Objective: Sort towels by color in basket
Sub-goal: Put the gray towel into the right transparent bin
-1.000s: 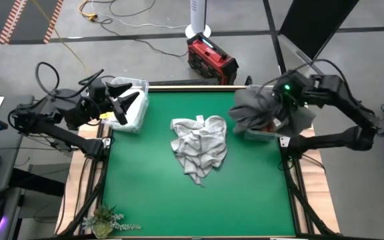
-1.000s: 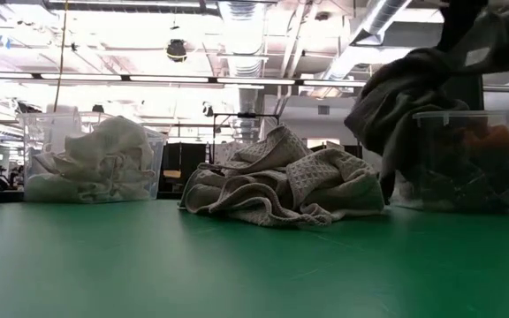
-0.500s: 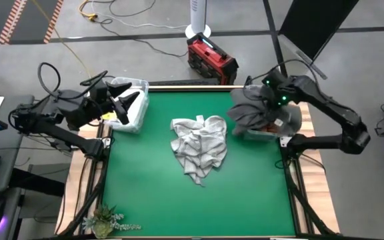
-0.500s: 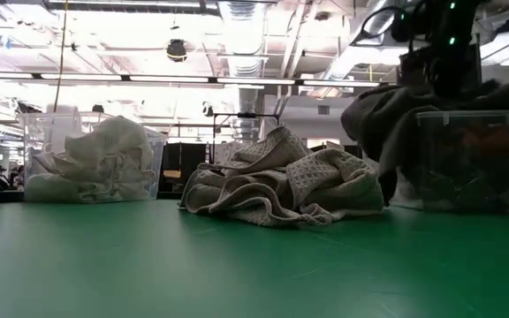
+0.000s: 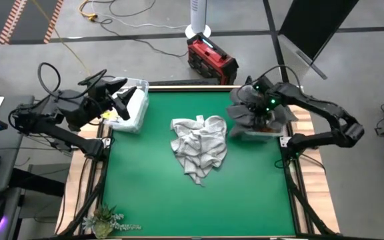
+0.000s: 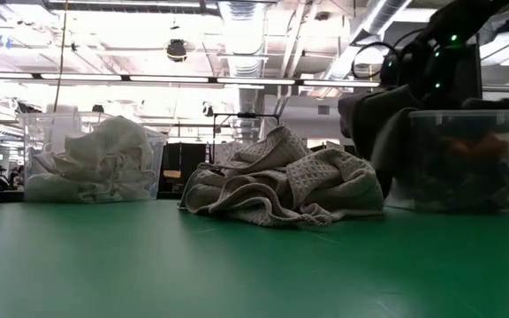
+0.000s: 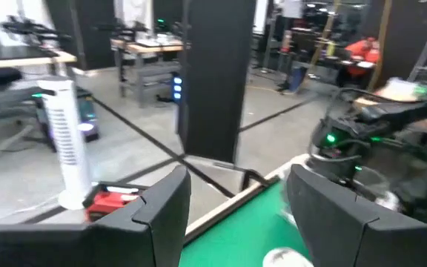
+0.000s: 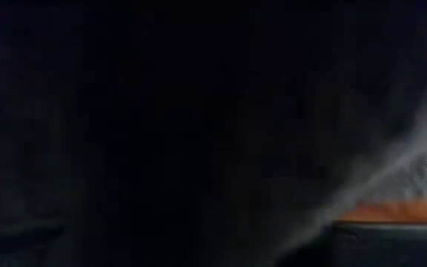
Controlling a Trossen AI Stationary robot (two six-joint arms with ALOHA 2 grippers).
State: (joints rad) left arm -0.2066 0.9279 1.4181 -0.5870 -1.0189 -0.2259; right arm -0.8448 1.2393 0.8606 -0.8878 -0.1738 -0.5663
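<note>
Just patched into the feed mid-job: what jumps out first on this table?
The crumpled pile of pale towels at the middle of the green table draws the eye first. At the right edge, the right claw is down in a clear bin, shut on a dark grey towel that spills over its rim. The left bin, holding white towels, sits opposite.
</note>
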